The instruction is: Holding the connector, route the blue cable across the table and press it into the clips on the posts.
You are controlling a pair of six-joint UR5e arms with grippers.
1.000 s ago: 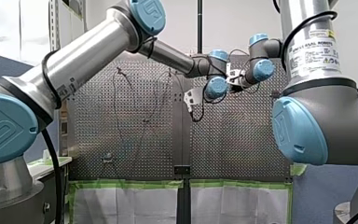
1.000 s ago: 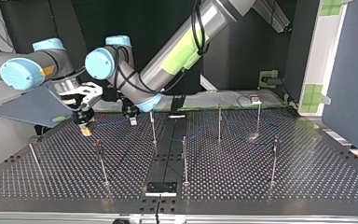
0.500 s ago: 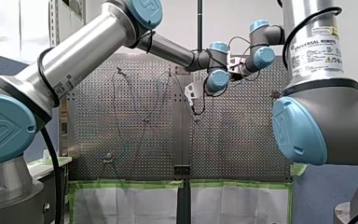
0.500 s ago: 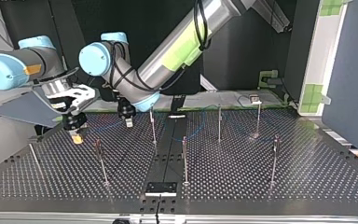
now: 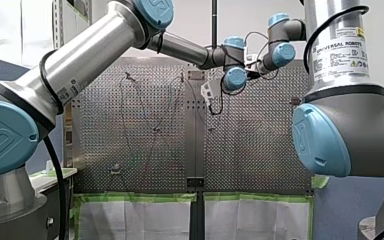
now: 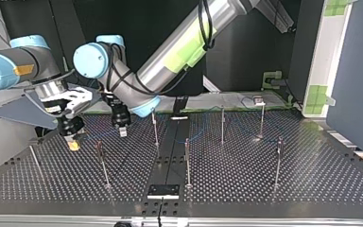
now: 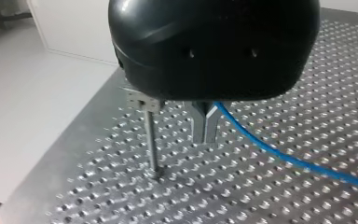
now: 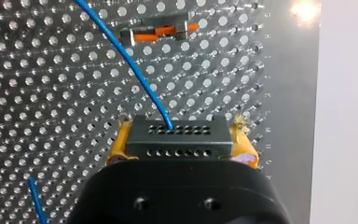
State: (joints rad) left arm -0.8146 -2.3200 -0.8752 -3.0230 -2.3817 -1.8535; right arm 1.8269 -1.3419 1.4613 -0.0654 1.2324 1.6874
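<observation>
**Right gripper** (image 8: 181, 145): yellow pads are pinching the black connector (image 8: 177, 134) by its two ends. The blue cable (image 8: 121, 46) is leaving the connector's hole-lined face and curving off over the perforated table (image 8: 37, 93). In the top view this gripper is hanging low near the left.

**Left gripper** (image 7: 205, 137): metal fingers are pressing together on the cable near their root (how firmly, I cannot tell). A post (image 7: 152, 140) is standing just beside them.

**Step, as judged:** routing is under way. The cable is passing beside one end of the orange clip (image 8: 161, 31) ahead of the connector and is not yet seated in it.

**Next move, as judged:** carrying the connector onward so the cable is lining up over the clip's slot, then pressing down while the left gripper is guiding the run.

**Writing:** a label (image 5: 339, 50) on my right arm (image 5: 350, 125) is reading "UNIVERSAL ROBOTS". The finer print is illegible.
</observation>
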